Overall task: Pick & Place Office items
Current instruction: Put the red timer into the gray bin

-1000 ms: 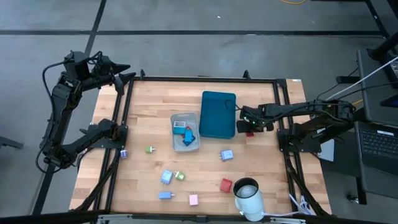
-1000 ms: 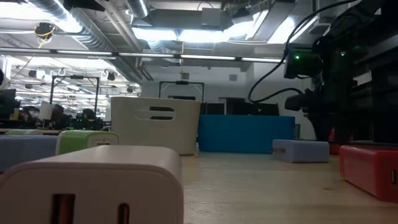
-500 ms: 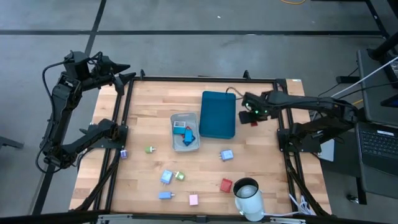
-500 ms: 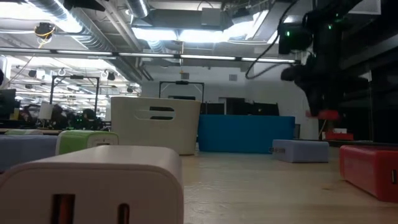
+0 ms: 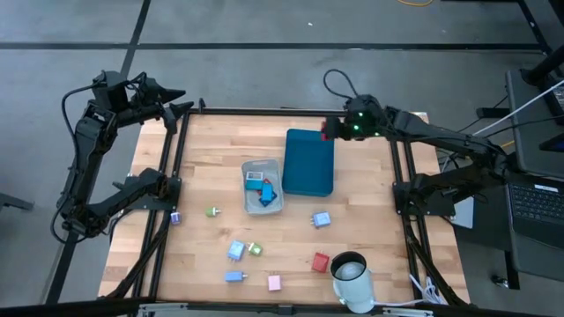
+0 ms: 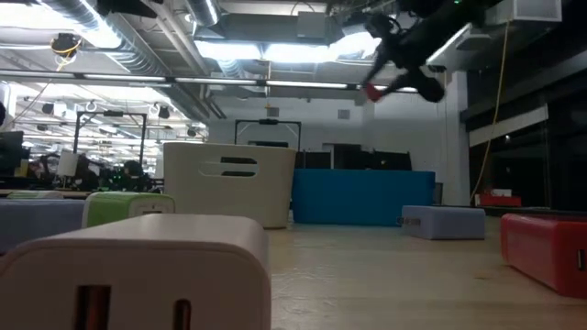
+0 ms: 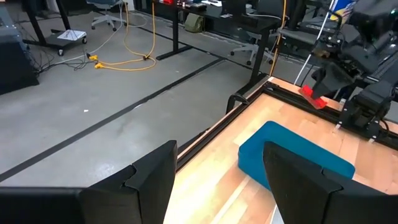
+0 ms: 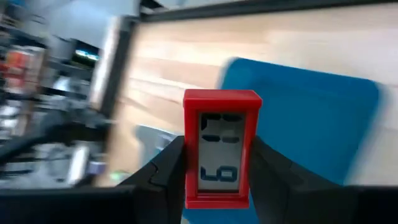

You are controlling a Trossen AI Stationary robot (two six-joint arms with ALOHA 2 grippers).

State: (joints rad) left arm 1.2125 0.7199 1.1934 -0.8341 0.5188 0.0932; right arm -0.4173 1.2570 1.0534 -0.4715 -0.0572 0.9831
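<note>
My right gripper is raised above the far right corner of the teal tray and is shut on a small red piece with a digit face, which also shows in the low view as the red piece. The grey bin beside the tray has blue pieces in it. Other small pieces lie flat on the table: light blue, red, pink, blue, green. My left gripper waits open beyond the table's far left corner. My right gripper pinches the red piece between its two fingers, one on each narrow side of its lower half. The digit face is turned toward the wrist camera. The piece is lifted clear, high above the tray.
A white cup stands near the table's near right edge. A black frame rail runs around the table top. Bare wood lies between the tray and the right rail and along the far left part of the table.
My right gripper has lifted the red piece off the table to the right of the teal tray. It has risen high and swung toward the far edge and a little left, over the tray's far right corner, staying shut on the piece.
</note>
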